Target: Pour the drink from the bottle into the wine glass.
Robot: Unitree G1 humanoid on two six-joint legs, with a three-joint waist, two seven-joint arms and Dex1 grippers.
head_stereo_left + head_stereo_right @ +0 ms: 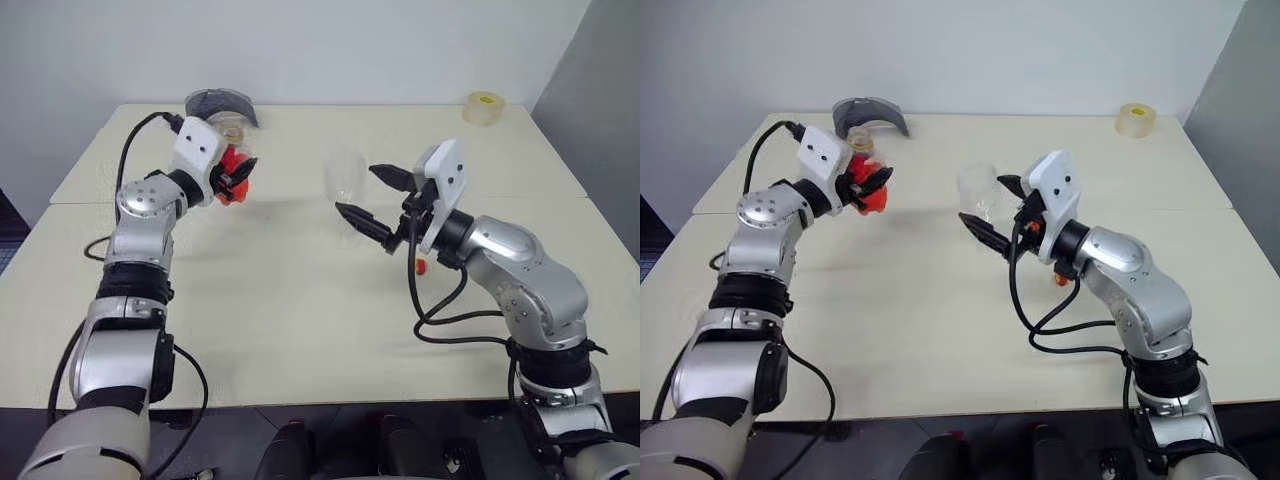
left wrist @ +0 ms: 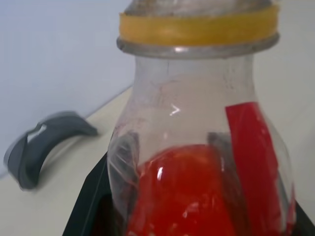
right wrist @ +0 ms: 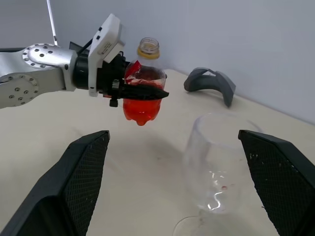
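My left gripper (image 1: 238,178) is shut on the bottle (image 3: 142,96) and holds it upright, lifted clear of the table at the left. The bottle's neck is uncapped, with a yellow ring on it. The red drink (image 2: 182,196) fills the lower part of its body. The wine glass (image 3: 216,167) stands on the table in the middle, empty apart from a few red specks in the bowl. My right gripper (image 1: 355,188) is open, both fingers still short of the glass bowl and neither touching it. Bottle and glass stand well apart.
A grey curved object (image 1: 220,103) lies at the back left of the cream table (image 1: 300,320). At the back right corner sits a roll of tape (image 1: 484,107). A small red and yellow cap (image 1: 421,266) lies under my right wrist.
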